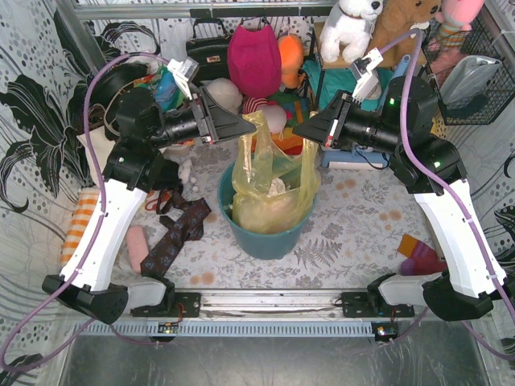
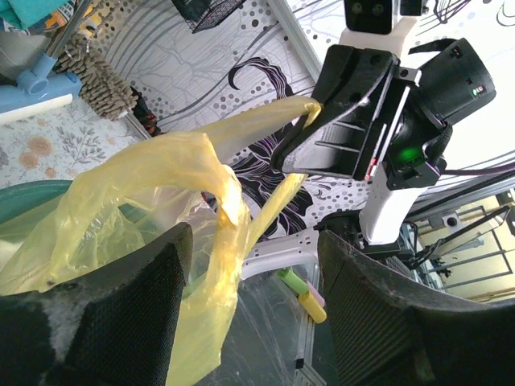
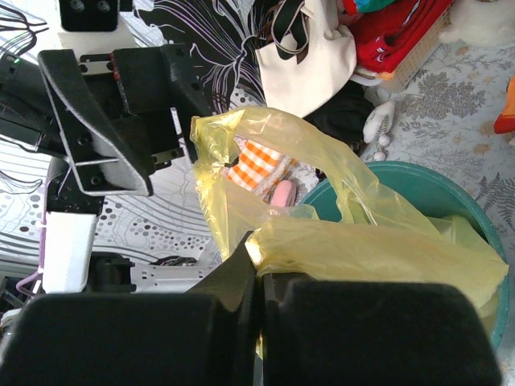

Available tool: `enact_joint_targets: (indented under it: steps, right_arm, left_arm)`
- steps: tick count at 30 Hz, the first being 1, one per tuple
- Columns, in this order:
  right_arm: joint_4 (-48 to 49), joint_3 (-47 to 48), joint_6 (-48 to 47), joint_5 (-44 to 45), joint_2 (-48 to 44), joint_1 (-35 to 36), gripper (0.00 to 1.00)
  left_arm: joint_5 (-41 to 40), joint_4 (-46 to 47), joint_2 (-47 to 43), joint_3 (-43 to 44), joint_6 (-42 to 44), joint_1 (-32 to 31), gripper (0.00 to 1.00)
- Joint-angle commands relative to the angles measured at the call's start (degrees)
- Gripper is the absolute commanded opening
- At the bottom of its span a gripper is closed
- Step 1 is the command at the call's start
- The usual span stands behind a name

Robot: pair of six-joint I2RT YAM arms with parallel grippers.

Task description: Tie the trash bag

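The right tool (image 3: 256, 265) is clenched on a stretched handle of the trash bag (image 1: 269, 189), which sits in the bin (image 1: 265, 241) below and between both tools. The left tool (image 2: 256, 241) is released, with the other handle hanging loose inside it. A hard pull could tear the thin plastic, or the loop may slip out.

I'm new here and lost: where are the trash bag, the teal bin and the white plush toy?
trash bag (image 1: 267, 195): top view, crinkled yellow side.
teal bin (image 1: 265, 241): top view, front wall.
white plush toy (image 1: 350, 28): top view, belly.
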Motion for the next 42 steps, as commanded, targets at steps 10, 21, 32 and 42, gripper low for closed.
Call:
enact_joint_targets:
  steps: [10, 21, 32, 42]
  right_arm:
    - [3.0, 0.4, 1.8, 0.3, -0.8, -0.2, 0.0]
    - [6.9, 1.9, 2.6, 0.9, -0.4, -0.3, 0.0]
    - [13.7, 9.7, 2.4, 5.6, 2.6, -0.3, 0.0]
    - [19.5, -3.1, 3.9, 7.3, -5.1, -0.2, 0.0]
  left_arm:
    - [2.0, 11.2, 2.5, -1.4, -5.1, -4.9, 0.59]
    - [0.6, 13.6, 0.9, 4.4, -5.9, -3.7, 0.34]
    - [-0.3, 7.4, -2.2, 8.0, -4.7, 6.3, 0.15]
    - [-8.0, -9.8, -5.8, 9.6, 4.8, 9.2, 0.05]
